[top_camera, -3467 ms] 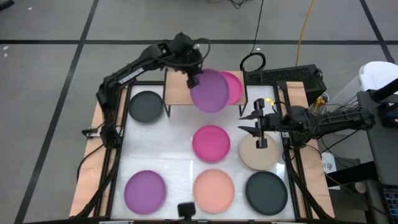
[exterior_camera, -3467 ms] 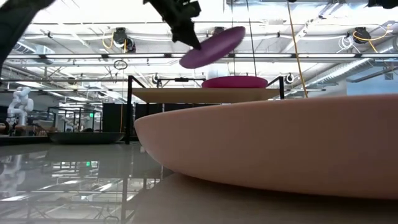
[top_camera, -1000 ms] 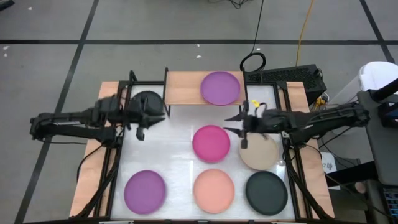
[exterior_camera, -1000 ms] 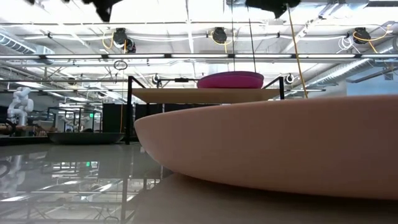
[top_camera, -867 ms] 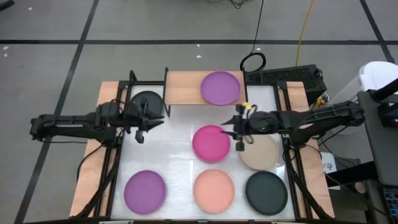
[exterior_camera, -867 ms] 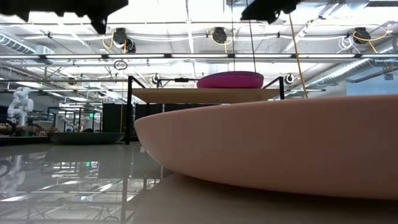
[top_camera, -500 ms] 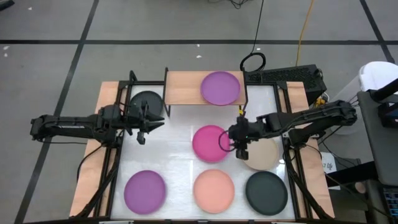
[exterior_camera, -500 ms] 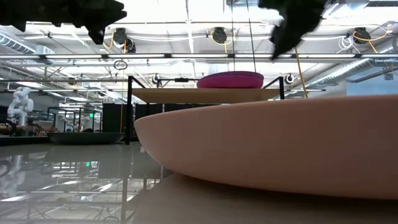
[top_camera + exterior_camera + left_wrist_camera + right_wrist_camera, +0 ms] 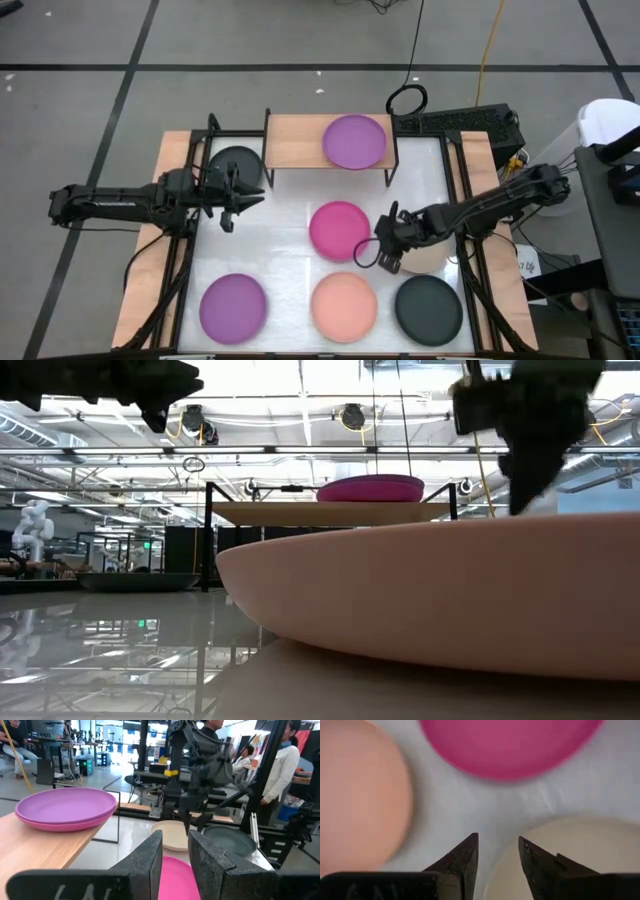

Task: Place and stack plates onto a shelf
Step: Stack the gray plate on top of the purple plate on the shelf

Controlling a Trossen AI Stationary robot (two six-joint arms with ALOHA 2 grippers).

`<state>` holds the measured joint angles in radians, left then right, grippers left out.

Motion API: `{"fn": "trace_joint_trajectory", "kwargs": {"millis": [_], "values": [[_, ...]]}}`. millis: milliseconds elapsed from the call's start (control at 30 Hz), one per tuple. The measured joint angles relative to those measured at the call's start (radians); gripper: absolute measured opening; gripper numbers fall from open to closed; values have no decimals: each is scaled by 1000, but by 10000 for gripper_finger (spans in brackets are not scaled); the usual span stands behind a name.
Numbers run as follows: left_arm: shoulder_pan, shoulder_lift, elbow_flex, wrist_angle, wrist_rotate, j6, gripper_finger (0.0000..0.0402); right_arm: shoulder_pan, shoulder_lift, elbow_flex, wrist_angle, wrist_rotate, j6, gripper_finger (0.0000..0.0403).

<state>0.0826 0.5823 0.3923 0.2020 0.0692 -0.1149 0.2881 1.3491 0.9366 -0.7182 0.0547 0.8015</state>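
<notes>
White tabletop [image 9: 290, 215] is the ref. point. Behind its far right corner: black keyboard-like unit [image 9: 470, 122] w/ coiled black cable [image 9: 407, 100] just beside. Yellow cable [image 9: 487, 45] runs across grey floor beyond. White humanoid robot [image 9: 32, 525] stands far off in the room. Two people [image 9: 280, 765] stand beyond the table, partly hidden.

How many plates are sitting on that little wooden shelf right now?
2: a purple plate lies on top of a pink plate, stacked at the right end of the shelf. From above only the purple one shows; nothing hints at more beneath.
</notes>
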Motion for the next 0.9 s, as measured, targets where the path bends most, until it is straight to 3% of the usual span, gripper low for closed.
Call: {"fn": "trace_joint_trajectory", "kwargs": {"millis": [500, 700, 900], "values": [[0, 0, 0, -27, 0, 1, 97, 3, 187, -37, -15, -4, 66, 88], [0, 0, 0, -46, 0, 1, 97, 1, 180, -38, -5, -4, -2, 66], [0, 0, 0, -50, 0, 1, 97, 2, 165, -38, 18, -8, -28, 19]]}}
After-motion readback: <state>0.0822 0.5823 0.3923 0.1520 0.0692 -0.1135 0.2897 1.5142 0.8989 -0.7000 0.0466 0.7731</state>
